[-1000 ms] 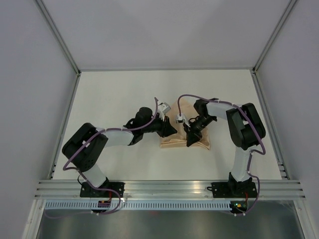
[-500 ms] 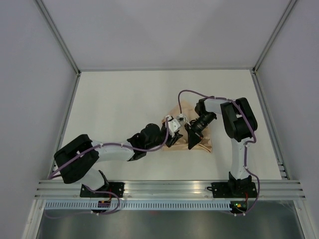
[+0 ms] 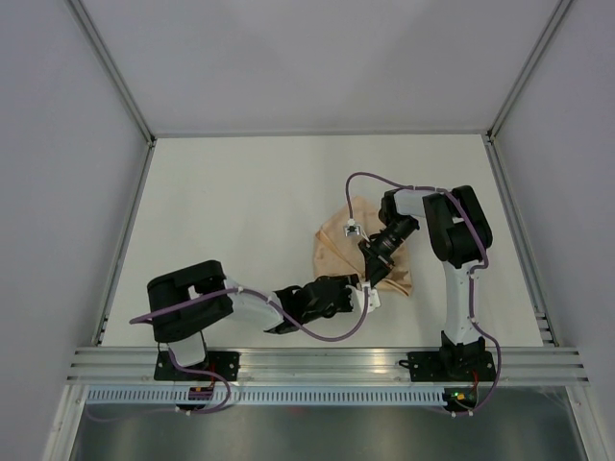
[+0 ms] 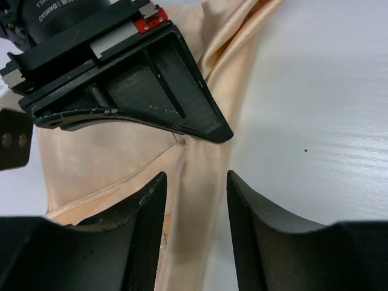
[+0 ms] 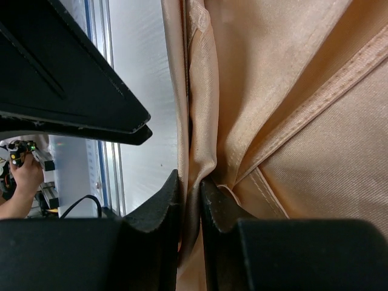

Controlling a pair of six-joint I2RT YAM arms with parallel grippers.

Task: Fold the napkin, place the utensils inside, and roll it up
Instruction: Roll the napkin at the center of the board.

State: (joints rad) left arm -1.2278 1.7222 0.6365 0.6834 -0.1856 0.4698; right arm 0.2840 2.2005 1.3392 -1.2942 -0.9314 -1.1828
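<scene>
Though the napkin (image 3: 338, 252) lies folded and bunched right of centre on the table (image 3: 240, 192), no utensil shows, so placing and rolling look undone; it may be hidden inside. Right gripper (image 5: 189, 182) fingers (image 5: 165, 203) nearly together, pinching a raised cloth fold. Left gripper (image 4: 195, 182) fingers (image 4: 148, 206) moderately apart, straddling the napkin's edge, clamping nothing.

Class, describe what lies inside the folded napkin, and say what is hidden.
Only peach cloth shows in the napkin: folds and a hemmed edge, one fold pinched in the right gripper. Whether anything lies inside cannot be seen; the layers cover it.
</scene>
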